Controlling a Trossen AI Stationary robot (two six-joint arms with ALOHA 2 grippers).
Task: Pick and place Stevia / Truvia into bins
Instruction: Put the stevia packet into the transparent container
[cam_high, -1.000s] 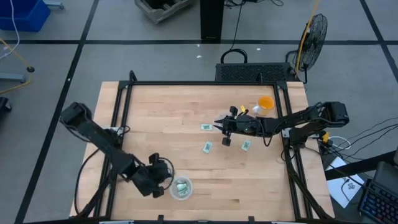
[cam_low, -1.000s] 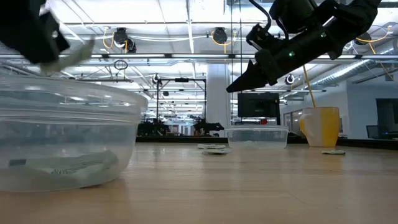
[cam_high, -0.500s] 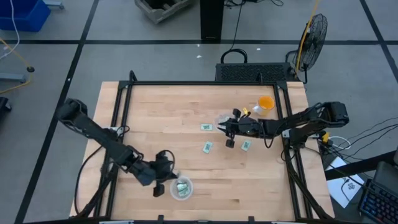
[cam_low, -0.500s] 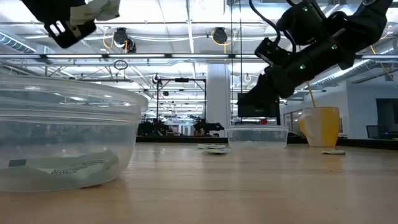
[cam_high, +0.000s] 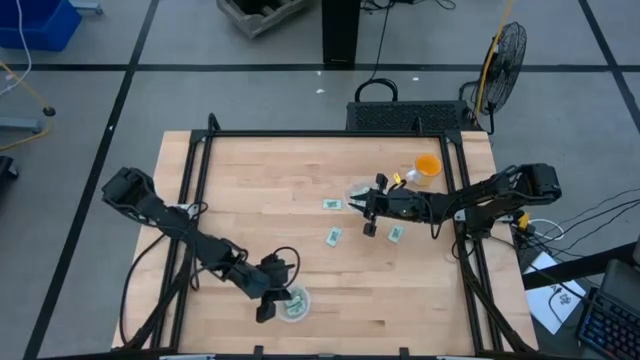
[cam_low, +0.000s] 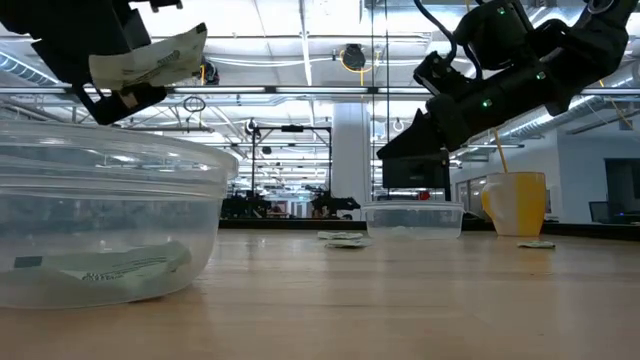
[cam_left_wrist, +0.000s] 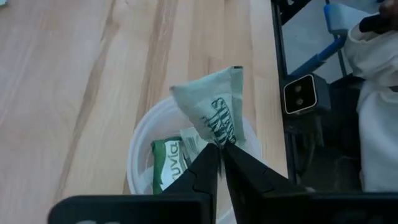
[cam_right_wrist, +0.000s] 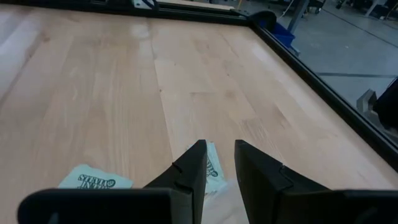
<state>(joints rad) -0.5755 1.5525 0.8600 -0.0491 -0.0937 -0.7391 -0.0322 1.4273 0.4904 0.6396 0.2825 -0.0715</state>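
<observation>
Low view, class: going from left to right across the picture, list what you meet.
Near clear bowl with the left gripper holding a sachet above it → sachets on the table → far clear bowl → orange cup → lone sachet.

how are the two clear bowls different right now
The near bowl sits at the table's front edge under the left gripper; the far bowl sits by the orange cup, next to the right gripper.

The near bowl holds sachets, and the left gripper holds another sachet over it. The far bowl's contents cannot be made out.

Both are round, shallow, see-through and about the same size.
</observation>
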